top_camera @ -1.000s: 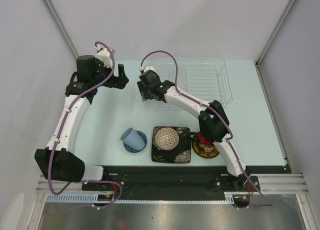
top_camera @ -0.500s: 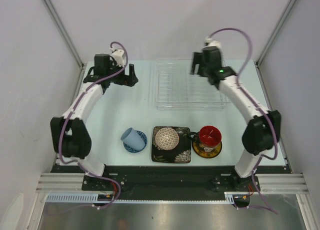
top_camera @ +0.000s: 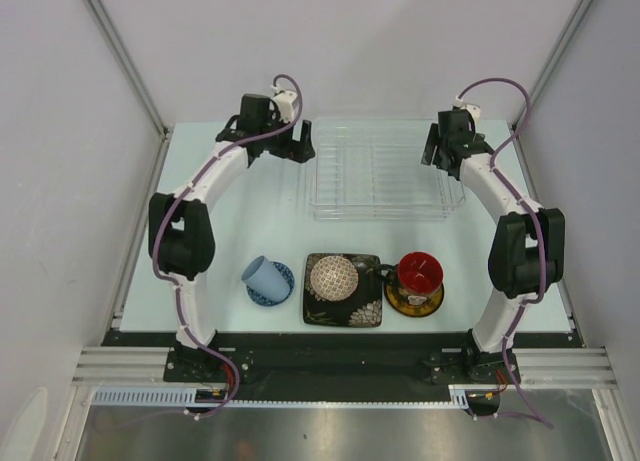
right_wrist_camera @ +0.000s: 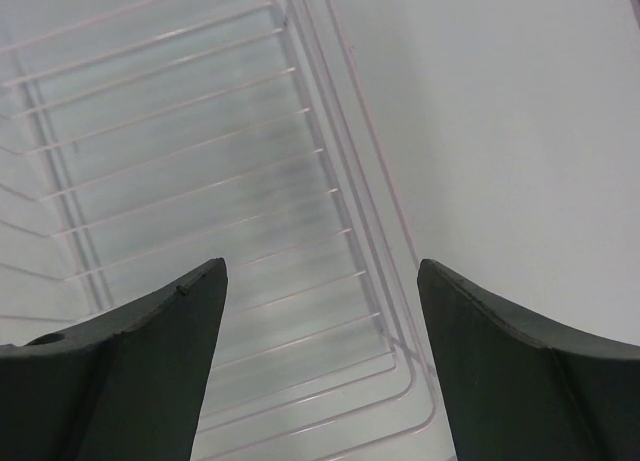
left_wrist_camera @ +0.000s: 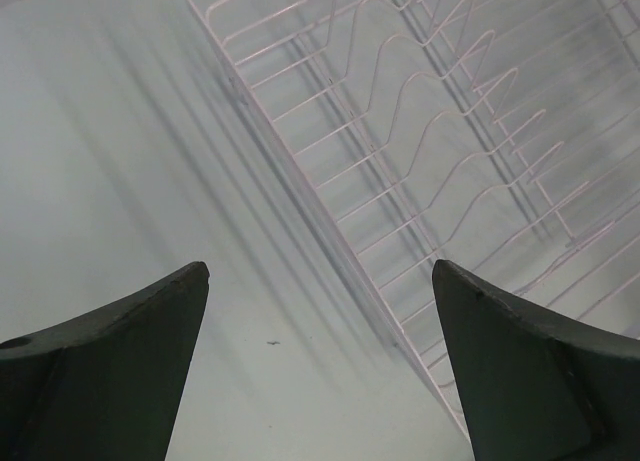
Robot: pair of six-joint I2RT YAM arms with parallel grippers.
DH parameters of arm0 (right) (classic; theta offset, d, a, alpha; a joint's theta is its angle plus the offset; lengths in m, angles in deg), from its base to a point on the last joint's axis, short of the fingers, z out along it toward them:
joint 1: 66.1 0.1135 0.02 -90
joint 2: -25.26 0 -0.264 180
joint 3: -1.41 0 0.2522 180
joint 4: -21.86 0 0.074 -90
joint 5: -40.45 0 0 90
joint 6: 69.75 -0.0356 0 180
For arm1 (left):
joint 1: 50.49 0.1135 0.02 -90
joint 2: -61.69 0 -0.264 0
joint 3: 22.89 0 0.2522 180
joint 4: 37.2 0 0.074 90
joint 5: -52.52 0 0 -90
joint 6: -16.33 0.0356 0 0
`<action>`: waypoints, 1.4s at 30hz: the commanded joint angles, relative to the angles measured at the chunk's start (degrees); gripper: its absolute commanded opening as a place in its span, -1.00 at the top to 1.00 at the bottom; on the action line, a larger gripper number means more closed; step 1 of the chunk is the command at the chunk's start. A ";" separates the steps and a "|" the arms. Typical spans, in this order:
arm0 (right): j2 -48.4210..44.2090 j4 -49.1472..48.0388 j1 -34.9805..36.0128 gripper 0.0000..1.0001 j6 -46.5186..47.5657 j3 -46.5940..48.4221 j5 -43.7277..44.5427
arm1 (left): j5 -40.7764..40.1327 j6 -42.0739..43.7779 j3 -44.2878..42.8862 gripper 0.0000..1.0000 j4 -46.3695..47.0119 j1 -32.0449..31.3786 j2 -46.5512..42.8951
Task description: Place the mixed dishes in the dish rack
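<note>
So the dish rack (top_camera: 378,176) sits toward the far edge of the worktop (top_camera: 230,221), a bit right of centre, and there's nothing in it, so none of the loading is done as far as I can see. All the dishes are lined up along the near edge, in pairs: the pale blue cup (top_camera: 262,274) tipped over on the small blue saucer (top_camera: 272,295), the beige lattice-patterned bowl (top_camera: 333,276) on the black square floral plate (top_camera: 343,311), and the dark floral mug with red inside (top_camera: 420,271) on the yellow round saucer (top_camera: 410,304). My guess is that stacking means each pair has to be split before it can go between the dividers. Neither arm is anywhere near the dishes, though. Both are stretched out to the far edge, elbows bent out toward the side edges, flanking the rack. The left end effector (top_camera: 298,146) is just off the rack's far-left corner, fingers spread wide with only bare worktop and the rack's wire wall between them. The right end effector (top_camera: 441,153) hangs over the rack's right wall near the far-right corner, also spread, nothing clamped. It looks to me like they're bracketing the rack to nudge or square it up, but honestly I can't tell from the wrist views whether either one touches the rim.
</note>
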 commanded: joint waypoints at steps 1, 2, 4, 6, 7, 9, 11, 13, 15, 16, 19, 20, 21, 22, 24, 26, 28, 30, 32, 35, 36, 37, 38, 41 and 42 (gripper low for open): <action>1.74 -0.36 -2.11 -0.64 0.44 -0.54 2.41 | -1.70 0.28 -2.92 -0.99 0.18 -1.49 1.51; 1.83 -0.36 -3.07 -0.64 0.17 -0.71 2.58 | -1.96 0.46 -2.83 -0.99 0.35 -1.67 1.78; 1.74 -0.54 -4.22 -0.64 -0.27 -1.24 2.15 | -2.66 0.81 -2.39 -0.99 0.36 -2.02 2.83; 1.39 -0.80 -5.53 -0.63 -0.62 -1.94 1.62 | -3.28 1.07 -0.99 -0.99 0.79 -2.11 3.27; 1.22 -0.98 -5.89 -0.63 -0.79 -2.12 1.36 | -3.63 1.16 -0.55 -0.99 0.97 -2.11 3.36; 1.39 -1.33 -6.42 -0.64 -1.15 -2.47 0.74 | -3.72 1.60 0.33 -0.99 1.23 -2.11 3.54; 2.35 -1.42 -6.42 -0.63 -1.32 -2.47 0.56 | -3.99 1.60 0.95 -0.99 1.24 -2.11 3.80; 3.06 -1.33 -6.33 -0.62 -1.67 -2.56 0.13 | -4.25 1.60 1.48 -0.99 1.32 -2.29 3.71; 4.02 -0.80 -6.16 -0.60 -2.38 -2.74 0.39 | -4.86 2.12 2.79 -0.99 1.67 -2.64 3.54; 4.29 -0.72 -6.07 -0.60 -2.38 -2.74 0.39 | -5.13 2.39 3.41 -0.99 1.94 -2.82 3.45; 4.99 -0.54 -5.20 -0.57 -2.90 -2.83 0.39 | -6.01 2.92 5.95 -0.99 2.55 -2.90 3.10; 5.08 -0.45 -5.10 -0.57 -2.99 -2.91 0.21 | -6.18 3.27 6.31 -1.00 2.55 -2.90 2.84; 5.34 -0.36 -4.93 -0.56 -3.08 -2.91 0.13 | -6.71 3.53 6.75 -0.99 2.64 -2.90 2.75; 5.35 -0.19 -4.49 -0.55 -3.26 -2.83 0.30 | -6.80 3.71 7.80 -0.99 2.64 -2.90 2.66; 5.78 0.16 -3.44 -0.50 -3.61 -3.00 0.56 | -7.94 4.50 8.94 -0.99 3.25 -2.99 2.13; 6.05 0.51 -2.21 -0.46 -3.96 -3.26 1.26 | -8.56 5.46 10.96 -0.99 3.78 -2.99 1.35; 6.14 0.69 -1.50 -0.43 -4.66 -3.87 1.62 | -9.52 5.99 12.80 -0.99 3.96 -2.90 0.73; 6.22 0.60 -0.01 -0.42 -5.01 -4.40 1.88 | -10.31 6.87 14.39 -0.99 4.31 -2.90 -0.76; 6.22 0.43 1.30 -0.42 -5.28 -5.11 2.41 | -10.75 7.83 17.20 -0.99 5.01 -2.90 -2.08; 6.40 0.34 2.97 -0.41 -5.63 -6.16 2.50 | -11.98 8.98 20.63 -0.99 5.45 -2.90 -4.45; 6.40 0.34 3.33 -0.41 -5.72 -6.34 2.67 | -12.33 9.07 21.34 -0.99 5.45 -2.90 -5.59; 6.23 0.43 3.51 -0.41 -6.15 -6.60 2.93 | -12.60 9.25 22.82 -1.00 5.37 -2.90 -6.12; 6.14 0.60 4.12 -0.41 -6.42 -7.21 3.11 | -12.69 9.68 23.62 -0.99 5.54 -2.90 -6.83; 4.82 1.31 6.14 -0.41 -7.12 -8.62 4.78 | -12.78 10.21 26.70 -0.99 6.42 -2.82 -9.46; 4.38 1.48 7.10 -0.41 -7.39 -9.93 5.30 | -12.86 10.30 27.66 -0.99 6.59 -2.90 -9.99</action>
